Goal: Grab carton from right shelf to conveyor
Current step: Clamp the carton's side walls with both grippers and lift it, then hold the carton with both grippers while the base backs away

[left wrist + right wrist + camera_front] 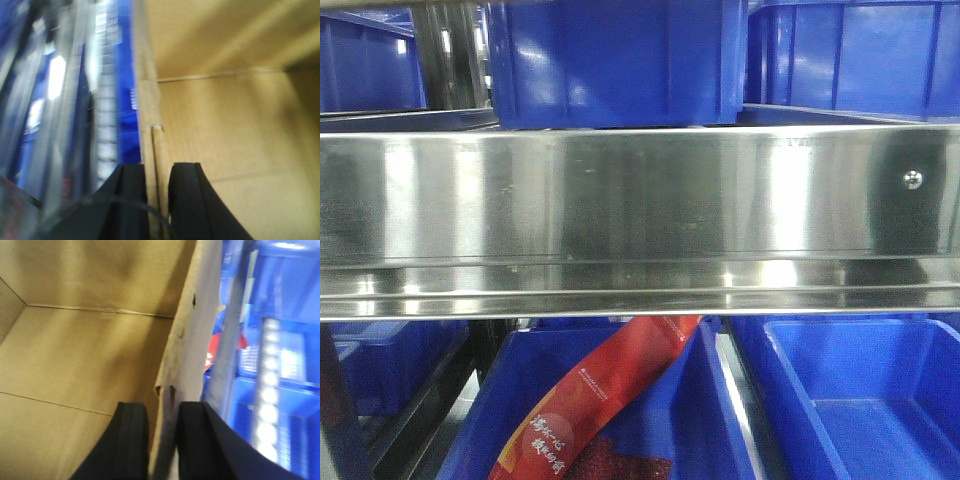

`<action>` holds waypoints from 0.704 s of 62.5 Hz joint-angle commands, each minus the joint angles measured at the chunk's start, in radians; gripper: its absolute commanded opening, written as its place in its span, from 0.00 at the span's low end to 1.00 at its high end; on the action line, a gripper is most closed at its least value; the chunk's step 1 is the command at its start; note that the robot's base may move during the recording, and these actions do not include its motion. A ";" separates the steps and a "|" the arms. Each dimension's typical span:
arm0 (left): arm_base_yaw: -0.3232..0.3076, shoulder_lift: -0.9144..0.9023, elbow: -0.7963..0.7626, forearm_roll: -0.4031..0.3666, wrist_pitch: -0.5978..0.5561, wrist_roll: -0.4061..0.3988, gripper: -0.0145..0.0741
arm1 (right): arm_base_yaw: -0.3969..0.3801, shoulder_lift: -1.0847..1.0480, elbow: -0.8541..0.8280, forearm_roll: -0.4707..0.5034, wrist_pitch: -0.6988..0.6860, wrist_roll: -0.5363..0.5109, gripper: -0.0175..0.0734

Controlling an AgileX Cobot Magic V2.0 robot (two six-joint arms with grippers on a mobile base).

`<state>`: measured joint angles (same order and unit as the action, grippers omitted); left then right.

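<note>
Item 1: large plain brown corrugated cardboard carton (pixel 225 130). It is open, and both wrist views look into its interior. The inner faces are bare, with straight fold seams crossing them. In the left wrist view, one wall edge runs upright between the black fingers of the left gripper (pixel 157 170), which is closed onto it. The opposite wall (pixel 192 340) sits likewise in the right gripper (pixel 162 407). That wall shows a small dark hole and a ragged edge near the fingers.

Item 2: right shelf (pixel 640 195). Its wide, shiny stainless-steel front rail lies horizontal across the front view, with one small screw (pixel 913 179) near its right end.
</note>
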<state>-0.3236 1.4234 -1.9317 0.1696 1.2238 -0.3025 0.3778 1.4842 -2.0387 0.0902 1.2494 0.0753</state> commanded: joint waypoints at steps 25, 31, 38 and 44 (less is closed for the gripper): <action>-0.259 -0.147 0.165 0.115 -0.003 -0.129 0.14 | -0.005 -0.380 0.484 -0.029 -0.056 -0.013 0.12; -0.259 -0.140 0.165 0.111 -0.003 -0.145 0.14 | -0.005 -0.387 0.496 -0.029 -0.061 -0.013 0.12; -0.259 -0.136 0.165 0.106 -0.003 -0.145 0.14 | -0.005 -0.386 0.495 -0.029 -0.068 -0.013 0.12; -0.259 -0.134 0.165 0.106 -0.003 -0.145 0.14 | -0.005 -0.386 0.495 -0.029 -0.073 -0.013 0.12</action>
<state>-0.5781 1.2964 -1.7608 0.2661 1.2536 -0.4451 0.3760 1.1122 -1.5433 0.0749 1.2151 0.0892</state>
